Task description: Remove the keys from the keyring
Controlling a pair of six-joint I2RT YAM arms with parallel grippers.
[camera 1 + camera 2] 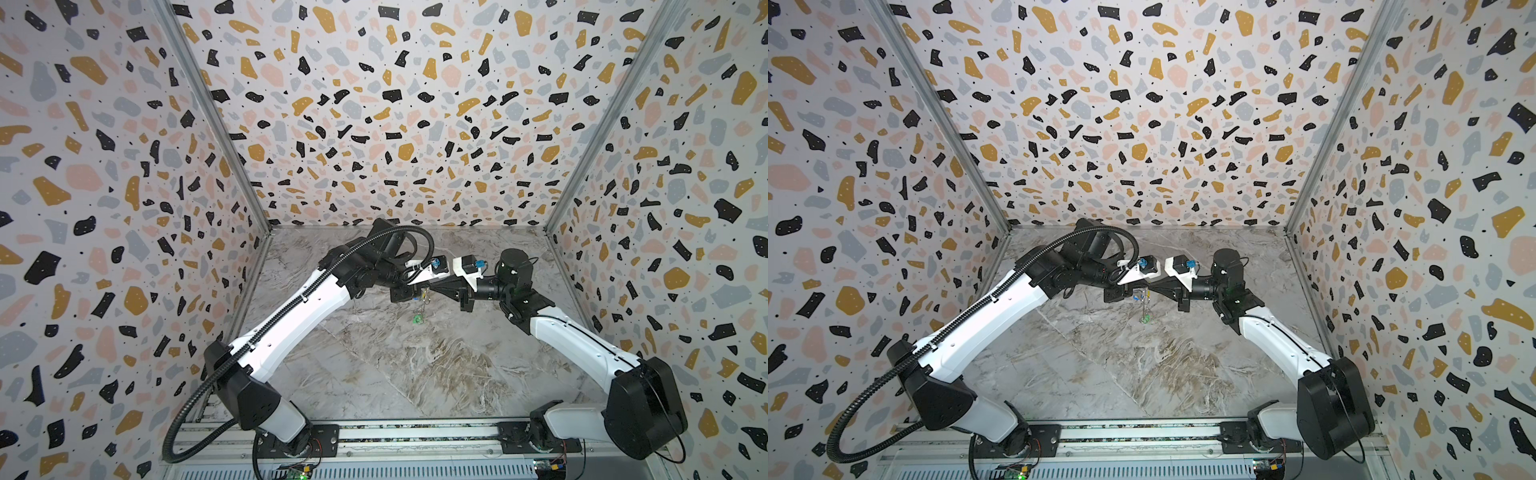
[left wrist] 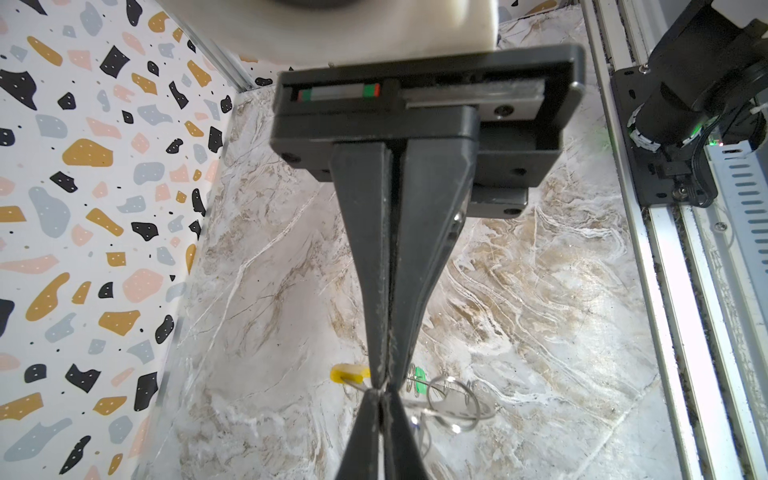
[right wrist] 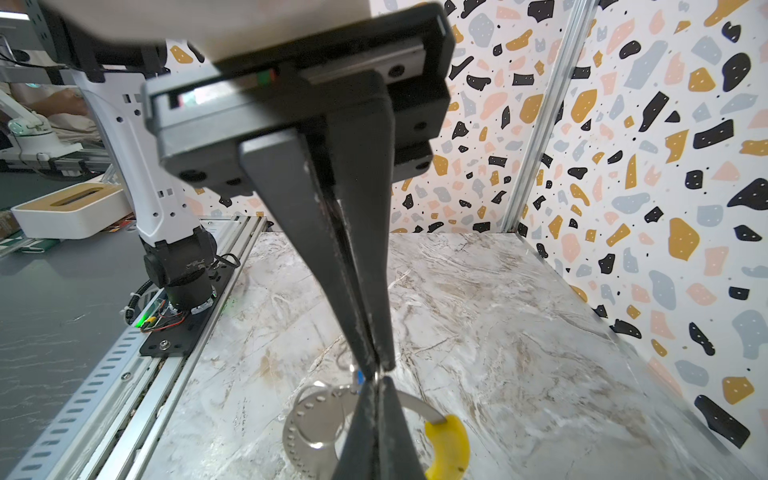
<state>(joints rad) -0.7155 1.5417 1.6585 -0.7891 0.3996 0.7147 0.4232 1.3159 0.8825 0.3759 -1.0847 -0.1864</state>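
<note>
Nearest the lens in both top views is the mounting rail [image 1: 415,440], running along the 6 o'clock edge of the marble-patterned table [image 1: 374,374]. Left arm [image 1: 291,316]: rises from about 7 o'clock and reaches toward 1 o'clock. Left pincer [image 2: 382,384]: fingers lie nearly together with a thin dark slit between them, tips at the wire of the keyring [image 3: 415,404]; whether they clamp the wire or merely stand against it cannot be told. Keyring: held clear of the table where the two pincer tips meet, a little toward 12 o'clock of the table's centre; which pincer bears it cannot be told. Its yellow sleeve [image 2: 349,372] sits on the wire just beside the tips. Blue-tagged key [image 1: 1136,297]: only the tag shows plainly, at about 8 o'clock of the meeting point and close to it. Green-tagged key [image 1: 1144,319]: hangs on small linked rings [image 2: 453,403] at 6 o'clock of the meeting point; contact with the table cannot be judged. Right pincer [image 3: 377,368]: clenched, fingers pressed together down to the tip, standing tip to tip with the left pincer; a sliver of silver shows there, but what it nips cannot be made out. Right arm [image 1: 582,340]: rises from about 5 o'clock and reaches toward 11 o'clock.
</note>
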